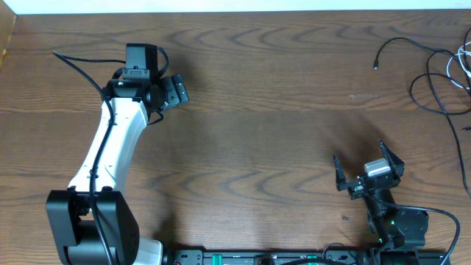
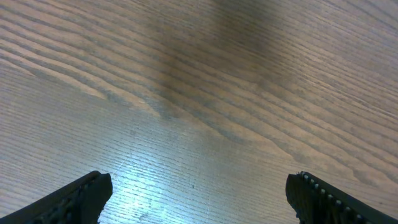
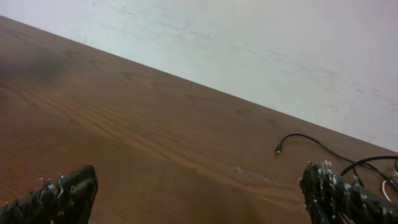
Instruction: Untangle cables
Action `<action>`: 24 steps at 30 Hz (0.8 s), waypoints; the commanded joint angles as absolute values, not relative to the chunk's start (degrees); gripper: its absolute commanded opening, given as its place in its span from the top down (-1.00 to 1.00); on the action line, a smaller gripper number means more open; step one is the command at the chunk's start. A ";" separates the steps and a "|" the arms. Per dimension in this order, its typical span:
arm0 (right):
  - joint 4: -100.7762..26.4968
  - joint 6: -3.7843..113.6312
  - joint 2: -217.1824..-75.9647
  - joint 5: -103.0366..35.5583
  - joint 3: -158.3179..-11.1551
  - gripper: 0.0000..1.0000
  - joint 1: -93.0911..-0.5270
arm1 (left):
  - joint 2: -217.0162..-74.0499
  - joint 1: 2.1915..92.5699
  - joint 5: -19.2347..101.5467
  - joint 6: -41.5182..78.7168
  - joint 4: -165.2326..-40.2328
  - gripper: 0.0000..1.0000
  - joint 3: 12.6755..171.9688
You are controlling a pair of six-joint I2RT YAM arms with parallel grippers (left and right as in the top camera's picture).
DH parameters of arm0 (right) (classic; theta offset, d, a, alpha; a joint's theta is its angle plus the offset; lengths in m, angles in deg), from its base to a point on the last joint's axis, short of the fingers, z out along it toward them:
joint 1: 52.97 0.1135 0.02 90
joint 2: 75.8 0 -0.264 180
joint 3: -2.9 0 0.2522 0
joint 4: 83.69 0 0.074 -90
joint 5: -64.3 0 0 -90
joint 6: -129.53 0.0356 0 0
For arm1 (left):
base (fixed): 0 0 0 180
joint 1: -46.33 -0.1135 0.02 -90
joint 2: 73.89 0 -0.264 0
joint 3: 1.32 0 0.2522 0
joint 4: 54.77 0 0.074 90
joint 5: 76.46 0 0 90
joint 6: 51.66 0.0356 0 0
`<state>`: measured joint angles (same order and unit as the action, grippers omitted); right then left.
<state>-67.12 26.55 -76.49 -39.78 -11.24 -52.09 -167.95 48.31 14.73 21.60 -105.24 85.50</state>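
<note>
The cables lie in a loose tangle at the table's far right. A thin black cable (image 1: 409, 46) arcs out to a small plug end (image 1: 376, 66), and a white cable (image 1: 465, 57) shows at the right edge. In the right wrist view the black cable (image 3: 311, 139) and its plug (image 3: 279, 149) lie ahead, near the back edge. My right gripper (image 1: 368, 171) (image 3: 198, 196) is open and empty, well short of the cables. My left gripper (image 1: 179, 90) (image 2: 199, 196) is open and empty over bare wood at the far left.
The wooden table (image 1: 257, 125) ends at a white wall along the back (image 3: 249, 37). A thicker black wire (image 1: 77, 65) runs from the left arm. More black cord (image 1: 462, 147) trails down the right edge.
</note>
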 commanded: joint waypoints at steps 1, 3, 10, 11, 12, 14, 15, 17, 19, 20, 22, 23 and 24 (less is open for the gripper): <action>-66.74 27.49 -76.18 -39.54 -11.18 -0.99 -51.80 | -167.69 48.11 14.40 21.28 -105.37 -0.89 86.66; -66.74 27.49 -76.18 -39.54 -11.18 -0.99 -51.80 | -167.69 48.11 14.40 21.28 -105.37 -0.89 86.66; -66.74 27.49 -76.18 -39.54 -11.18 -0.99 -51.80 | -167.01 48.05 8.06 21.30 -105.61 -0.90 86.51; -66.74 27.49 -76.18 -39.54 -11.18 -0.98 -51.80 | -166.55 48.07 8.09 21.30 -105.59 -0.89 86.44; -66.74 27.49 -76.18 -39.54 -11.18 -0.98 -51.80 | -165.87 48.11 8.11 21.30 -105.61 -0.89 86.22; -66.74 27.49 -76.18 -39.54 -11.18 -0.99 -51.80 | -164.34 48.16 7.89 21.30 -105.89 -0.89 85.55; -66.74 27.49 -76.18 -39.54 -11.18 -0.99 -51.80 | -163.36 48.16 7.91 21.30 -106.02 -0.89 85.17; -66.74 27.49 -76.18 -39.54 -11.18 -0.98 -51.80 | -161.04 48.16 5.20 23.03 -106.04 -0.89 84.43; -66.74 27.49 -76.18 -39.54 -11.18 -0.99 -51.80 | -158.16 48.16 1.81 23.27 -106.98 -0.89 83.69; -66.74 27.49 -76.18 -39.54 -11.18 -0.99 -51.80 | -156.32 48.16 0.33 23.24 -107.29 -0.89 83.03; -66.74 27.49 -76.18 -39.54 -11.18 -0.99 -51.80 | -152.52 48.13 -0.22 23.70 -105.63 -0.89 80.69; -66.74 27.49 -76.18 -39.54 -11.18 -0.98 -51.80 | -150.53 48.09 -0.22 24.18 -104.36 -0.89 79.32; -66.74 27.49 -76.18 -39.54 -11.18 -0.99 -51.80 | -147.99 48.00 -0.02 24.86 -102.11 -0.89 77.26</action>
<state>-67.12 26.57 -76.49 -39.76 -11.24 -52.09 -153.89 48.31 3.43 22.52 -104.97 81.46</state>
